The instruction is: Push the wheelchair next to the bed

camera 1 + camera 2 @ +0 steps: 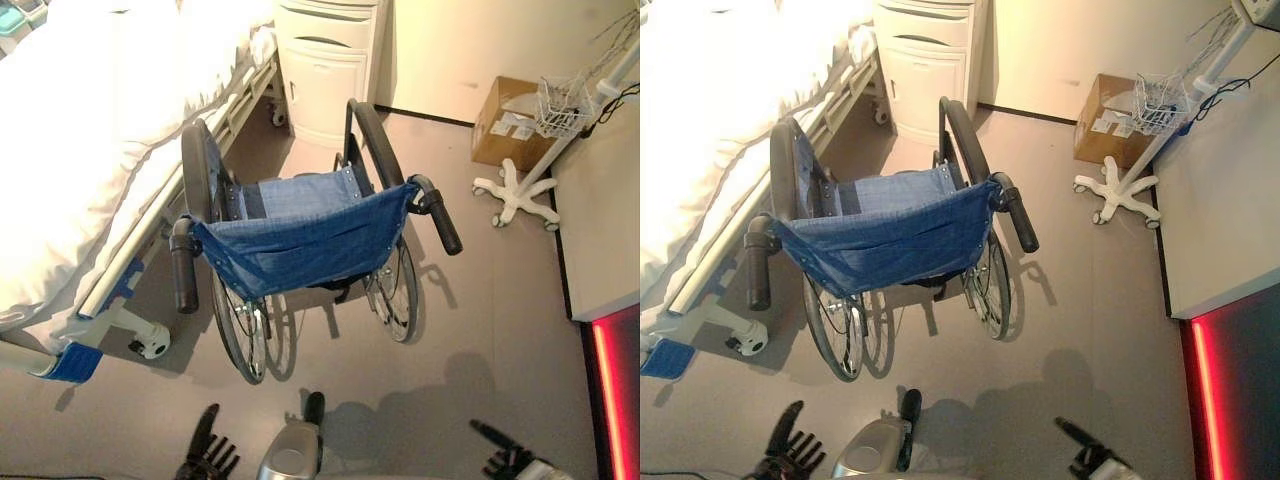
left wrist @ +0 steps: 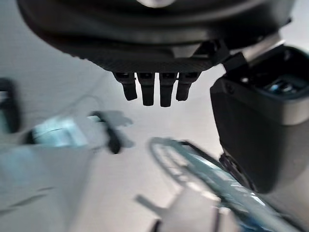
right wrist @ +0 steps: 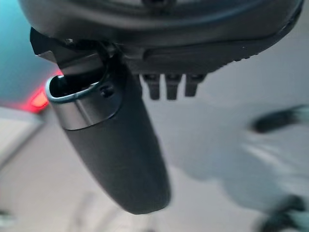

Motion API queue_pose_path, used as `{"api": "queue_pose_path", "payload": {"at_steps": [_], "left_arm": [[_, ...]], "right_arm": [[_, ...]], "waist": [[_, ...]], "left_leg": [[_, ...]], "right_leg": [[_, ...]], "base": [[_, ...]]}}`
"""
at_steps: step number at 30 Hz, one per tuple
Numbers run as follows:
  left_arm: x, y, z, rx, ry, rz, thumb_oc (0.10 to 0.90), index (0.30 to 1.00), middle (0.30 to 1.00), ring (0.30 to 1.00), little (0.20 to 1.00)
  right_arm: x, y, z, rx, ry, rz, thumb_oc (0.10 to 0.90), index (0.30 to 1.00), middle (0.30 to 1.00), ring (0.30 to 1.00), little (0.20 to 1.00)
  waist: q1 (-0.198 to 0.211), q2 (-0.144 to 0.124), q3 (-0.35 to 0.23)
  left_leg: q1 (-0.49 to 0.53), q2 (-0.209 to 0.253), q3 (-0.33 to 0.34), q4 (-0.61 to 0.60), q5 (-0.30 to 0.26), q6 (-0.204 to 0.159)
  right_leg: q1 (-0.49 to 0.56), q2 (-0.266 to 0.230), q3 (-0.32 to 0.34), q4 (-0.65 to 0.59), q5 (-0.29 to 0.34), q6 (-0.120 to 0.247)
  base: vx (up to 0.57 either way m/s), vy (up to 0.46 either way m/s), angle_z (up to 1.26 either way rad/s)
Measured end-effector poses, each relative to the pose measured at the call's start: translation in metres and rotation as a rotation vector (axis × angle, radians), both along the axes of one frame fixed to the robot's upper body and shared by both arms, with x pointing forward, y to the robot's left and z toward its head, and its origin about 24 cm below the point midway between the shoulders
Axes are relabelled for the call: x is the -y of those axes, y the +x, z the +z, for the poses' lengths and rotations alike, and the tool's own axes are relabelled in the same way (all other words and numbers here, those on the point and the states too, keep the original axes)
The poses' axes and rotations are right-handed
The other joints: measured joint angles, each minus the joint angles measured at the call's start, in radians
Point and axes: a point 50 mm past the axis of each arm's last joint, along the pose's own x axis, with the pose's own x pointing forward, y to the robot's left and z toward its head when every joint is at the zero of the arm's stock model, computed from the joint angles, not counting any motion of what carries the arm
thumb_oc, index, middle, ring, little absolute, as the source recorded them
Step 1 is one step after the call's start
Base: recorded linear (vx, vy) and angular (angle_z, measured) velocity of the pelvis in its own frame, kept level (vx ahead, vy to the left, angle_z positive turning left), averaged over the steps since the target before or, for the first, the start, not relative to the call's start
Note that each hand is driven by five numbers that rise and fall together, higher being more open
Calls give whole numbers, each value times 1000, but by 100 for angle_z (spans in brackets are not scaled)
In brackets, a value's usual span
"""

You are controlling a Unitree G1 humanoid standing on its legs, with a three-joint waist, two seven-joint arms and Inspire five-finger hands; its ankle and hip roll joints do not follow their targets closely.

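Left hand seen at 7 o'clock of head view, fingers straight, released, nothing held. Right hand at 5 o'clock, thumb extended, relaxed, nothing grasped. Both well apart from wheelchair.

Bed with white bedding placed at 10 o'clock. Wheelchair with blue fabric back parked at centre, just beside bed rail, push handles pointed toward robot. White cabinet at 12 o'clock. Wheeled stand with wire basket at 2 o'clock, cardboard box behind it.
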Motion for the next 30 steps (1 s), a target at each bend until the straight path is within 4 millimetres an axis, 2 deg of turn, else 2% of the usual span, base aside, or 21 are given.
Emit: {"api": "queue_pose_path", "payload": {"at_steps": [1,3,4,6,9,11,13,14,15,16,18,19,21,23,25,27,29,30], "left_arm": [[16,-2,-9,-51,-47,-12,800,900,900,900,900],[31,-5,-15,-103,-86,-32,800,900,900,900,900],[41,-7,-19,-144,-103,-64,800,900,900,900,900],[39,-11,-21,-206,-62,-123,800,900,900,900,900],[32,-10,-20,-280,61,-310,800,900,900,900,900],[30,-8,-19,-301,110,-379,800,900,900,900,900],[31,-6,-19,-305,126,-396,800,900,900,900,900],[31,-3,-18,-302,154,-431,800,900,900,900,900],[30,-3,-18,-301,171,-450,800,900,900,900,900],[26,-2,-17,-302,200,-475,800,900,900,900,900],[20,-1,-16,-305,226,-479,800,900,900,900,900],[20,-1,-16,-296,226,-471,800,900,900,900,900],[19,-5,-16,-307,223,-454,800,900,900,900,900],[17,-10,-17,-324,219,-451,800,900,900,900,900],[17,-14,-18,-327,212,-452,800,900,900,900,900],[17,-18,-18,-343,197,-454,800,900,900,900,900],[21,-19,-19,-345,182,-461,800,900,900,900,900],[23,-19,-20,-344,174,-465,800,900,900,900,900]], "right_arm": [[-17,-8,-9,-26,47,32,800,900,900,900,900],[-30,-16,-15,-75,70,113,800,900,900,900,900],[-40,-19,-17,-106,67,235,800,900,900,900,900],[-50,-18,-19,-114,61,419,800,900,900,900,900],[-51,-10,-16,-111,30,566,800,900,900,900,900],[-52,-10,-16,-114,45,589,800,900,900,900,900],[-52,-14,-17,-134,70,610,800,900,900,900,900],[-51,-14,-17,-131,80,614,800,900,900,900,900],[-52,-14,-17,-127,96,616,800,900,900,900,900],[-54,-17,-18,-127,124,617,800,900,900,900,900],[-56,-22,-19,-134,145,614,800,900,900,900,900],[-56,-30,-20,-153,155,607,800,900,900,900,900],[-56,-35,-21,-163,162,607,800,900,900,900,900],[-56,-37,-21,-167,165,607,800,900,900,900,900],[-56,-38,-21,-168,166,605,800,900,900,900,900],[-55,-36,-21,-167,160,607,800,900,900,900,900],[-50,-33,-20,-162,148,604,800,900,900,900,900],[-49,-33,-20,-164,147,607,800,900,900,900,900]], "waist": [[-2,15,-10],[-9,29,-24],[-17,40,-33],[-36,48,-42],[-57,47,-47],[-57,44,-57],[-58,55,-74],[-56,55,-77],[-56,49,-81],[-56,31,-92],[-66,7,-110],[-58,-3,-118],[-55,-10,-121],[-63,-15,-124],[-86,-15,-124],[-91,-7,-120],[-104,23,-110],[-107,28,-112]], "left_leg": [[7,-6,6,-18,5,5],[12,-8,12,-33,5,6],[17,-10,15,-42,11,13],[37,-11,15,-72,27,22],[56,-12,22,-105,48,35],[85,-9,23,-138,63,40],[94,7,7,-151,65,45],[98,18,3,-146,65,45],[98,20,3,-144,65,45],[90,13,5,-151,67,41],[80,10,11,-151,74,31],[81,19,34,-147,73,27],[67,18,37,-96,49,16],[65,3,37,-104,37,19],[81,-1,30,-135,51,26],[111,3,26,-144,50,31],[136,26,9,-148,31,44],[145,36,5,-145,27,41]], "right_leg": [[1,-4,0,1,0,0],[1,-9,0,3,0,0],[1,-8,-1,9,0,-1],[2,-9,-4,22,0,-1],[-1,-13,-3,37,0,-1],[-3,-15,-2,60,0,-1],[-37,-15,2,126,-6,-5],[-50,-13,7,134,-19,-18],[-53,-11,13,103,-20,-21],[-57,-10,28,23,-14,-25],[-53,-10,26,-13,32,24],[-53,-9,22,-20,34,20],[-49,-17,14,-17,33,20],[-47,-19,25,-16,38,28],[-45,-22,25,-5,40,30],[-45,-22,27,43,37,25],[-70,-21,28,125,26,18],[-73,-15,35,101,14,4]], "base": [[18,84,-2],[-1,63,2],[-1,37,6],[7,47,6],[10,48,5],[0,0,0],[-11,-6,2],[0,0,0],[0,0,0],[6,-13,11],[22,-7,33],[48,-1,18],[37,6,-10],[14,11,4],[25,21,13],[14,6,-2],[13,4,-2],[0,0,0]]}}
